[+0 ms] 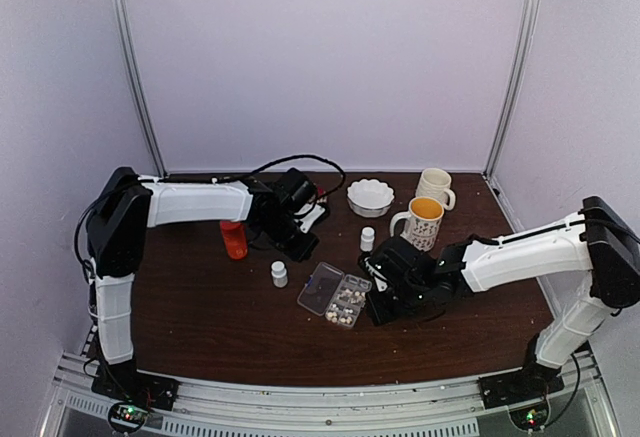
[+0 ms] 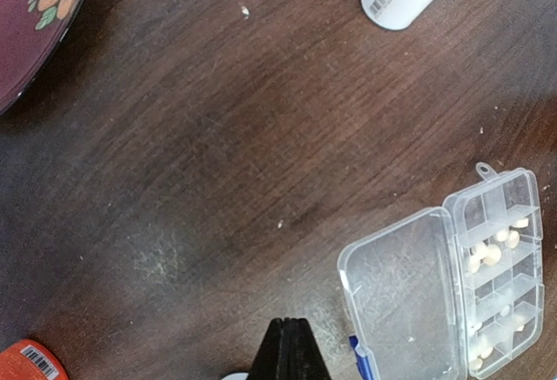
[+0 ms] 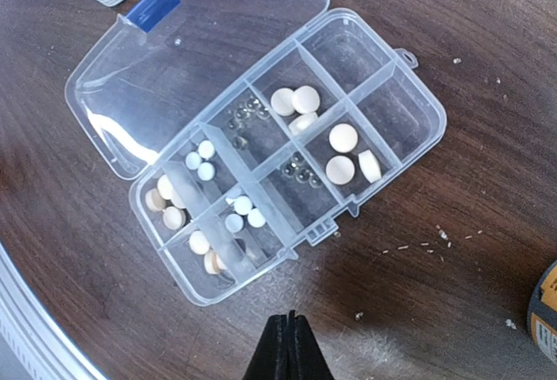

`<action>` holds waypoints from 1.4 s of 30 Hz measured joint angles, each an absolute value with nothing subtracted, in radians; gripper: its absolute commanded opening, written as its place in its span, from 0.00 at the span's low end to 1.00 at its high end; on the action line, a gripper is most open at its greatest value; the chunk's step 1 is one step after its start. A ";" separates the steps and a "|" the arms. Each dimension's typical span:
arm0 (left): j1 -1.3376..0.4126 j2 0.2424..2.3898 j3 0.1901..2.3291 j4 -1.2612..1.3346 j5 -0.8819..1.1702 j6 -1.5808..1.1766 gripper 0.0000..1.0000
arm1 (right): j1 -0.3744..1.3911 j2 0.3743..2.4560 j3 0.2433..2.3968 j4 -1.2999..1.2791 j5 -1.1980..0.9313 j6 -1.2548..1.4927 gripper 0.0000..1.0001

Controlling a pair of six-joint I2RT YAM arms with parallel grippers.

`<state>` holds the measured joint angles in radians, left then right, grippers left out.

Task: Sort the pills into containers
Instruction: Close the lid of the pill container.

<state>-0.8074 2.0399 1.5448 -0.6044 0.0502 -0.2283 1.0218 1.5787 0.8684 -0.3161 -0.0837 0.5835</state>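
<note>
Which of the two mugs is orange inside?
The nearer, patterned mug. The mug behind it, closer to the back wall, is plain cream inside.

Dark brown wooden table, pale lilac walls, grey metal corner posts, soft even light

Orange btl, 2 white btls, 2 mugs & bowl on table.

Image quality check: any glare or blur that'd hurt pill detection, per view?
Right wrist: sharp, pills distinct, only a glare streak on the lid of the pill box. Left wrist: softer, broad sheen across the table, pill box crowded into the lower right corner. Top external: even light, but pills are mere specks.
</note>
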 measured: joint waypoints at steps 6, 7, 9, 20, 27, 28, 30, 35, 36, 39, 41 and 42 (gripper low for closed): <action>-0.797 2.101 1.602 -0.653 0.083 -0.207 0.00 | 1.021 1.620 0.845 -0.260 -0.061 0.602 0.00; -0.797 2.107 1.604 -0.661 0.091 -0.204 0.00 | 1.021 1.625 0.841 -0.251 -0.059 0.604 0.00; -0.797 2.120 1.611 -0.677 0.109 -0.199 0.00 | 1.021 1.636 0.833 -0.233 -0.059 0.609 0.00; -0.795 2.169 1.634 -0.709 0.276 -0.189 0.00 | 1.010 1.676 0.819 -0.159 -0.060 0.610 0.00; -0.791 2.154 1.643 -0.706 0.392 -0.196 0.00 | 0.992 1.676 0.806 -0.126 -0.073 0.609 0.00; -0.791 2.148 1.643 -0.703 0.409 -0.198 0.00 | 0.990 1.676 0.805 -0.122 -0.074 0.609 0.00; -0.791 2.132 1.643 -0.695 0.450 -0.208 0.00 | 0.989 1.676 0.801 -0.113 -0.075 0.609 0.00; -0.798 2.096 1.633 -0.643 0.526 -0.238 0.18 | 0.985 1.676 0.789 -0.081 -0.083 0.609 0.00; -0.802 2.093 1.625 -0.631 0.536 -0.246 0.22 | 0.984 1.676 0.786 -0.073 -0.088 0.609 0.00; -0.817 2.093 1.607 -0.611 0.542 -0.259 0.25 | 0.980 1.676 0.778 -0.051 -0.103 0.609 0.00; -0.828 2.093 1.597 -0.607 0.543 -0.265 0.25 | 0.978 1.676 0.773 -0.041 -0.109 0.609 0.00; -0.833 2.095 1.597 -0.606 0.544 -0.269 0.24 | 0.978 1.676 0.771 -0.037 -0.110 0.609 0.00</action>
<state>-0.8333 2.0949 1.5967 -0.6064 0.5438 -0.2687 0.9775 1.6756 0.7712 -0.0368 -0.1104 0.6094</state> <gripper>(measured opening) 0.250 0.004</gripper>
